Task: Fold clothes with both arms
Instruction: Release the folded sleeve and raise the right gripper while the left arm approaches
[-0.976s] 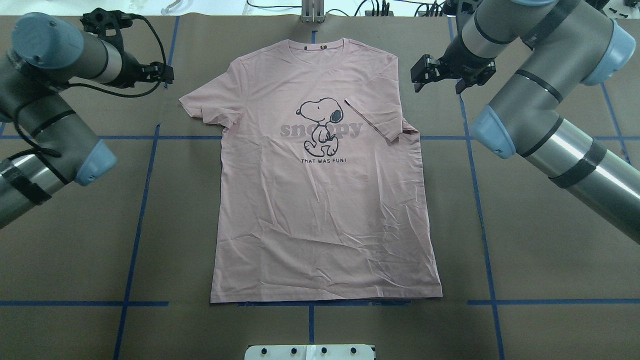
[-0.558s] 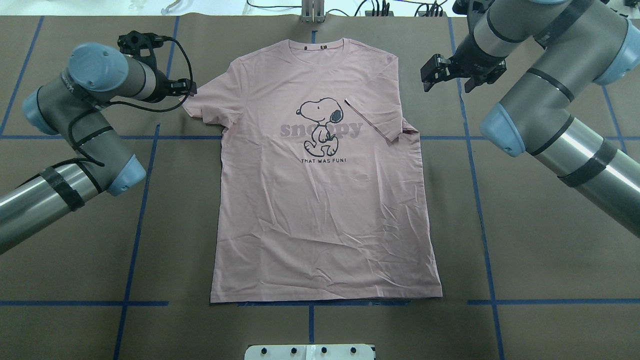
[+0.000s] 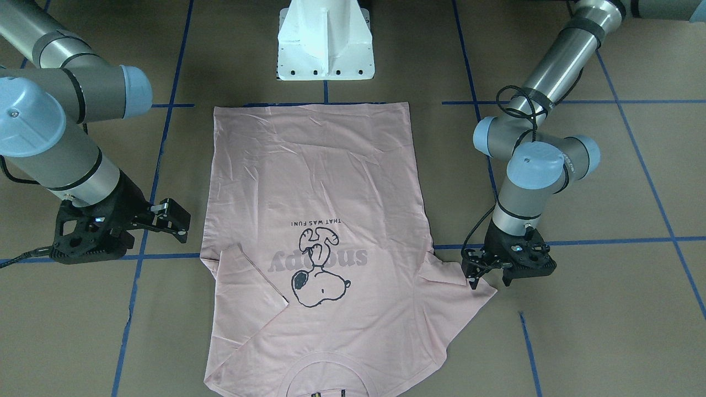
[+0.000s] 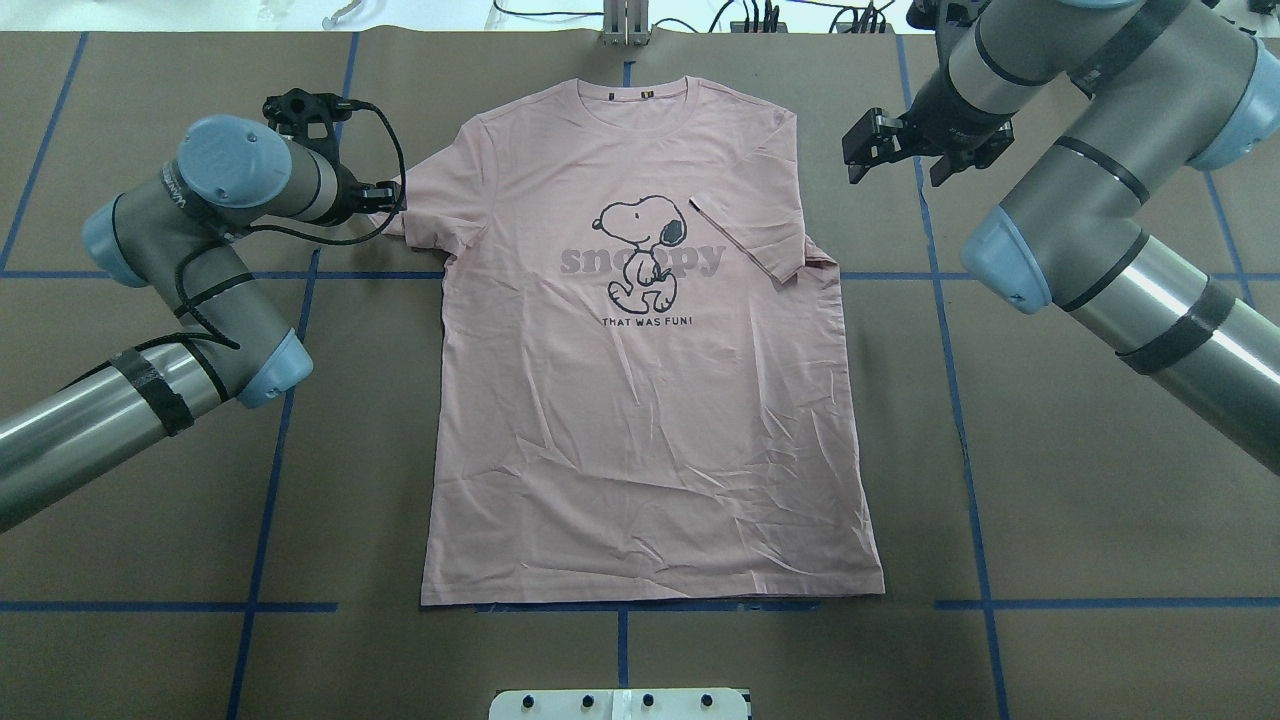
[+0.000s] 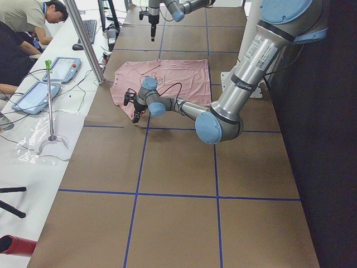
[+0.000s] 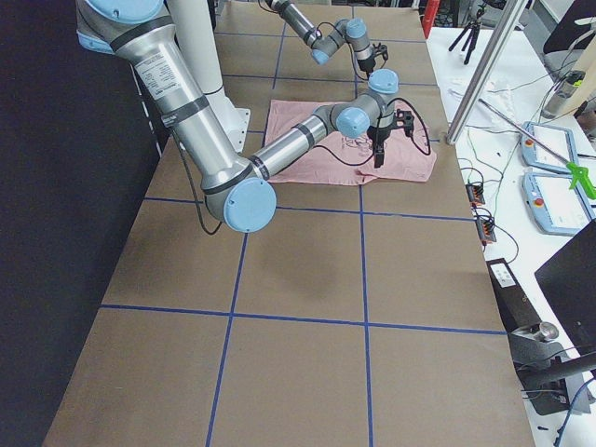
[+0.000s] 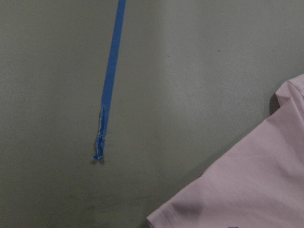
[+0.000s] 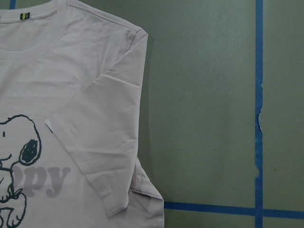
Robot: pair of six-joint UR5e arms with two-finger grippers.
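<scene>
Overhead exterior: left gripper (image 4: 388, 197) has reached the T-shirt (image 4: 640, 400) sleeve.

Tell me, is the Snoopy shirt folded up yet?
Mostly spread: the shirt lies flat, print up, with only one sleeve folded in over the chest.

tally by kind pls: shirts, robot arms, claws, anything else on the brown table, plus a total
pale pink Snoopy-print T-shirt: 1
silver-grey tubular robot arms, left arm and right arm: 2
black two-finger claws, left claw and right claw: 2
white pedestal base: 1
total: 6
</scene>
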